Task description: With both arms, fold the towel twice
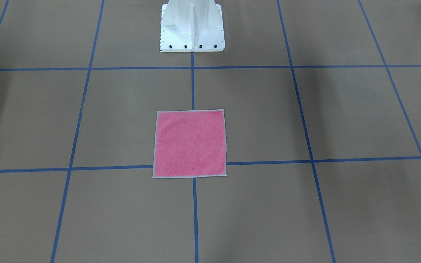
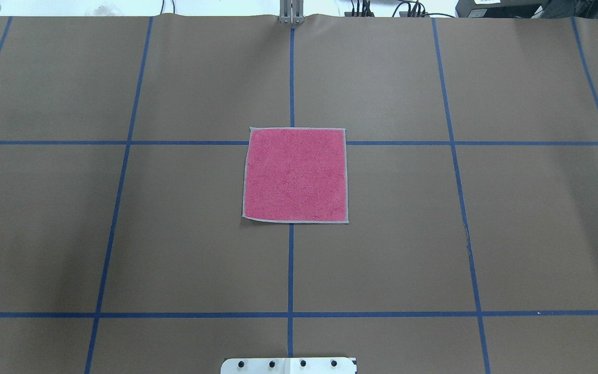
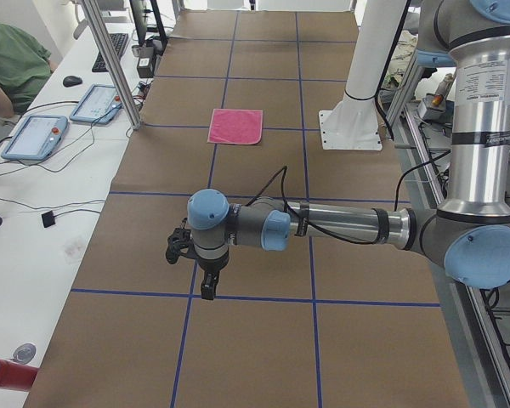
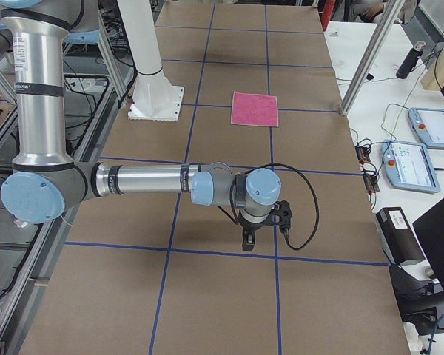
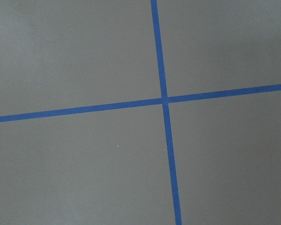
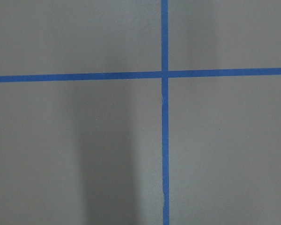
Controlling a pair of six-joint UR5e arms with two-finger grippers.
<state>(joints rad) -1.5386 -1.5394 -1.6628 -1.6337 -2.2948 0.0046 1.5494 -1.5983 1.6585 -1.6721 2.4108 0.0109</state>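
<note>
Nearest in the side views, the left arm [image 3: 340, 225] and right arm [image 4: 144, 180] reach low over the brown table [image 2: 70, 234], left gripper [image 3: 206, 291] and right gripper [image 4: 248, 244] pointing down, well apart from the towel [image 2: 295, 175]; whether they are spread or clamped I cannot tell. Farther on, beside the white pedestal [image 2: 288, 365], the towel lies flat and unfolded, pink face up, mid-table. It looks light, soft and limp, so pinching the left and right corners of one bordered edge together seems the surest hold.
</note>
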